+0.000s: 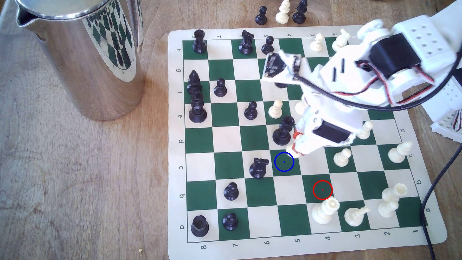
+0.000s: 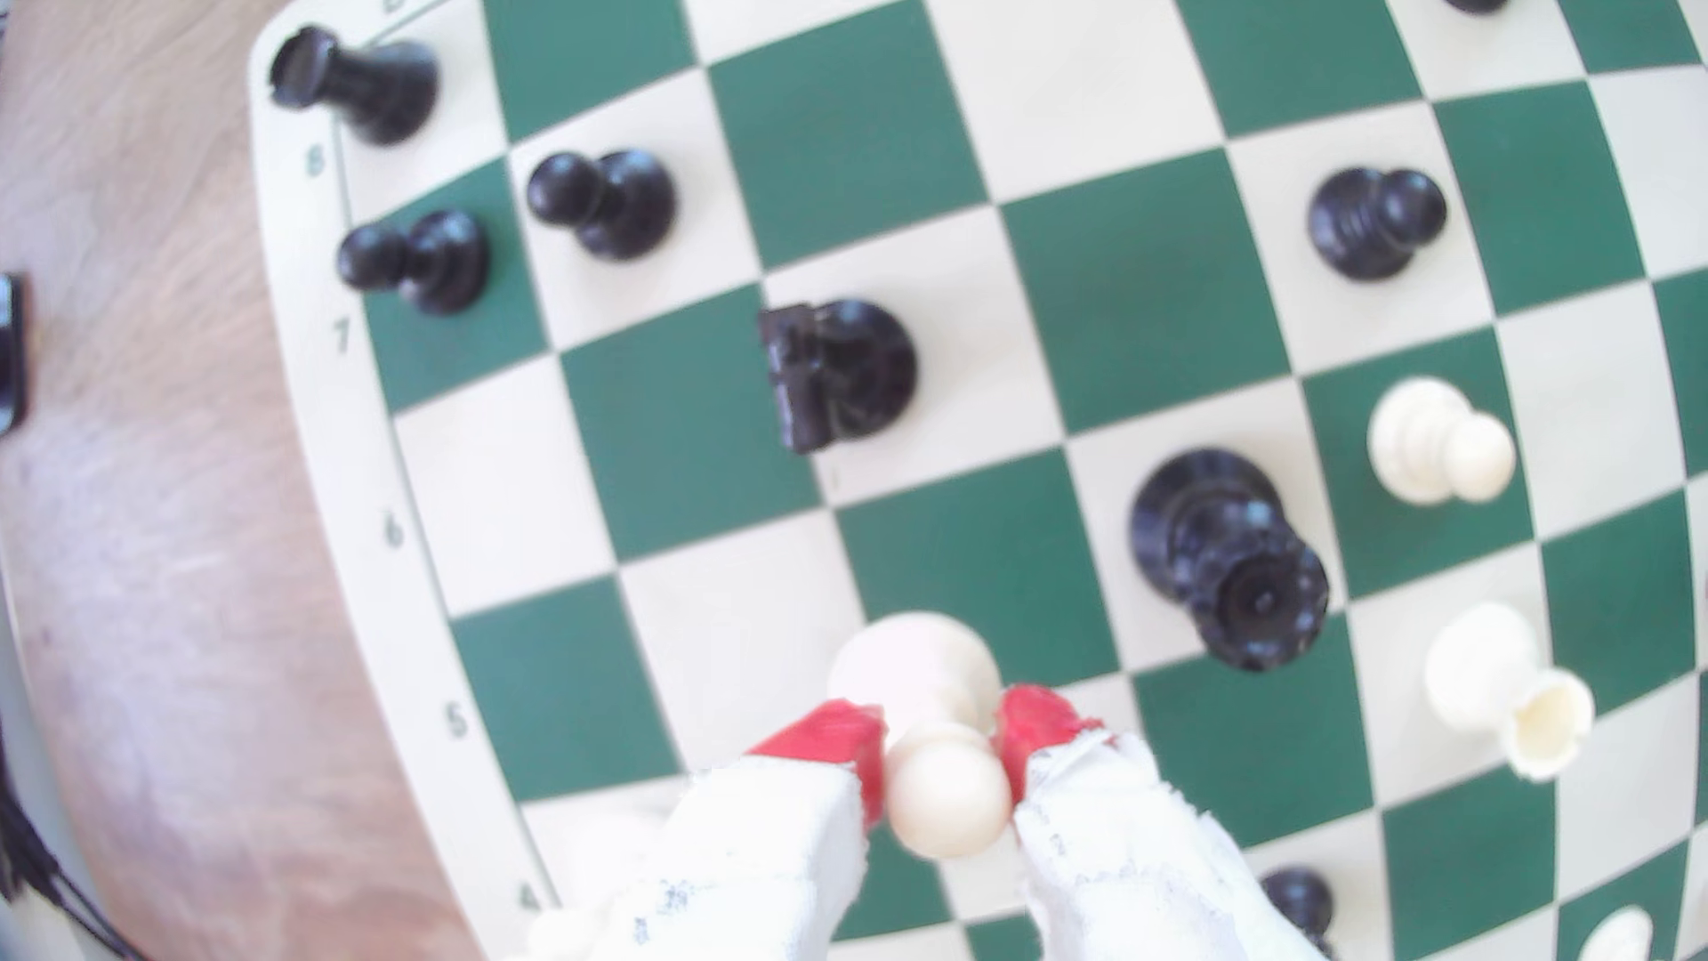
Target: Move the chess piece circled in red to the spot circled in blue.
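The hand is clenched on the cream pawn, its two red-tipped fingers pressing either side of the neck just under the ball head, with the wide round base hanging below them in the wrist view. This is the carrying step, judged from the red-ringed square lying bare, nearer the viewer than the hand, while the pawn rides at the fingertips. In the exterior view the hand's tip sits right at the rim of the blue-ringed square, just short of its centre dot, and a sliver of the pawn's cream shows there; whether the base already touches the board cannot be told from either view. The next move, as I read it, calls for a small shift forward so the base comes over the blue dot, then a straight descent and a release of the fingers, followed by a vertical lift clear of the head. Care is needed because neighbours stand close: the tall black crowned piece is just beside the hand on one side, and the black knight stands just beyond the target square. Farther out, the black pawns and the steel jug on the bench are well apart from the path.
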Controlling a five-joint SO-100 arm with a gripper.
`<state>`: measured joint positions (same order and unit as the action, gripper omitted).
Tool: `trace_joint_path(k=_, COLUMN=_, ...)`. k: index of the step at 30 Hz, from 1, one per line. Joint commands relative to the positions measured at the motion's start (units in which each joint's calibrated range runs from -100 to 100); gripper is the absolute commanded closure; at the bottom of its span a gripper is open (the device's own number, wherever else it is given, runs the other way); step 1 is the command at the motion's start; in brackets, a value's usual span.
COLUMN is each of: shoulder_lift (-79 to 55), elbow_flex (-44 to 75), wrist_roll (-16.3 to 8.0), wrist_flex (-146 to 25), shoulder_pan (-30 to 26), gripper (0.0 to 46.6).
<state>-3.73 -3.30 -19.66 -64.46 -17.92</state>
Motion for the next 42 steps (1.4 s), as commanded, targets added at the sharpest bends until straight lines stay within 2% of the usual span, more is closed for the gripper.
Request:
trace_joint_path(k=1, shoulder_lift=-0.5, elbow_flex=5.3, wrist_roll=0.1, wrist_flex=0.2, shoulder_pan=0.7, gripper=43.9)
trace_joint_path(k=36, shoulder_lift=-13.3, elbow_flex=12.0, wrist_roll=0.6, wrist_flex=-0.1, shoulder_pan=0.8, gripper=43.4)
trace_joint_path(k=42, shoulder_lift=-14.0, elbow_flex=12.0, wrist_roll=0.6, wrist_flex=-0.2, shoulder_pan=0.4, gripper=41.2)
